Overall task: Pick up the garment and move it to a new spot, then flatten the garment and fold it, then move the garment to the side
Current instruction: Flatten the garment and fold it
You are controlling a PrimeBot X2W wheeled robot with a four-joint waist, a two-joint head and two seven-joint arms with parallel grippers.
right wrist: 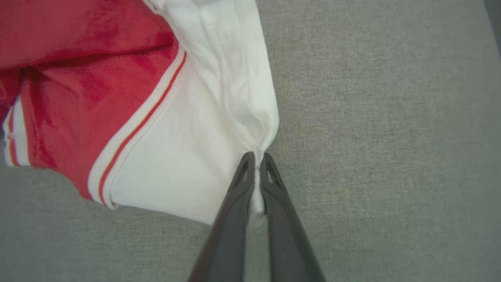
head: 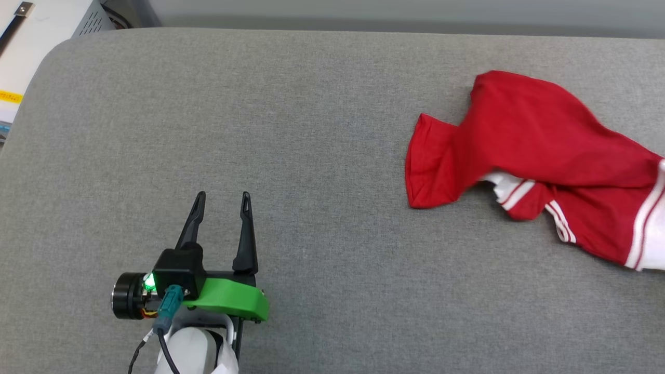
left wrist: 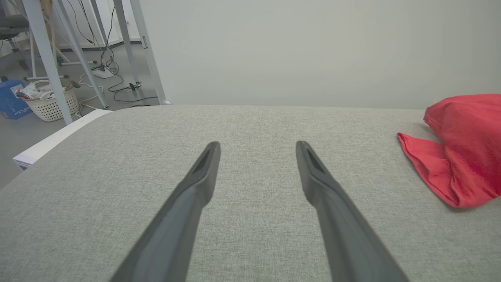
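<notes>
Left wrist view: garment (left wrist: 464, 152), basket (left wrist: 54, 106), box (left wrist: 9, 98)

My left gripper (head: 223, 196) has two long, dark grey plastic fingers (head: 191, 223), tapering to slim tips with a narrow slot hollowed near each end. They join a black block (head: 176, 265) just above a bright green moulded bracket (head: 234, 300). Left of the green bracket are a black round cylinder (head: 124, 303) and a glowing green light (head: 150, 282). A teal plug (head: 170, 306) with a black cable (head: 167, 353) and thin orange wires lies beside the bracket. Below the bracket, my forearm shell (head: 195, 353) is smooth white. My right gripper (right wrist: 257, 155) has the same dark slotted fingers.
</notes>
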